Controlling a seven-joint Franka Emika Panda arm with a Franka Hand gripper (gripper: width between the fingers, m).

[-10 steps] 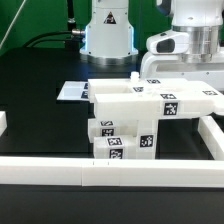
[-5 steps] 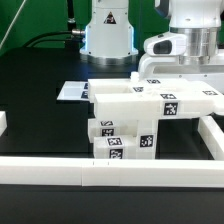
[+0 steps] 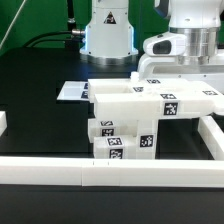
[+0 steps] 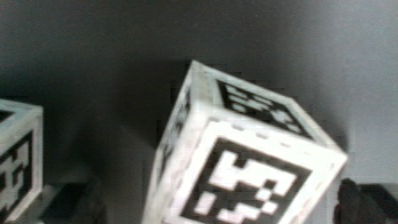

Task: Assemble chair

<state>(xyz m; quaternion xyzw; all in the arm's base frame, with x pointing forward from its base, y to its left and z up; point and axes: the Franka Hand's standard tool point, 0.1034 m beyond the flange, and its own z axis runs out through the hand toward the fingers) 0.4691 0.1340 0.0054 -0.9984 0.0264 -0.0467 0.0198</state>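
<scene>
The partly built chair (image 3: pixel 140 115), a cluster of white blocky plastic parts bearing black-and-white square tags, stands on the black tabletop (image 3: pixel 40 115) near the middle of the exterior view, slightly to that view's right. Its flat white slab (image 3: pixel 150 98) lies on top with tags on its near edge. The slab rests on white tagged leg blocks (image 3: pixel 122 138) stacked beneath it.

The long white front rail (image 3: pixel 110 172) and the white side rail (image 3: pixel 212 135) on the exterior view's right meet at a corner and fence the area. The chair sits inside this corner, near both rails. The thin flat white marker board (image 3: pixel 72 92) lies on the tabletop behind the chair, towards the exterior view's left.

The white-and-grey tool (image 3: pixel 190 68) hangs behind the slab on the exterior view's right, its fingertips hidden by the slab. In the wrist view a tilted white tagged block (image 4: pixel 249 150) fills the lower middle of the frame, with dark fingers (image 4: pixel 368 195) dimly seen on either side. The tool is open, not clenched on the block. A second tagged white part (image 4: pixel 18 150) shows at the picture's edge beside it.
</scene>
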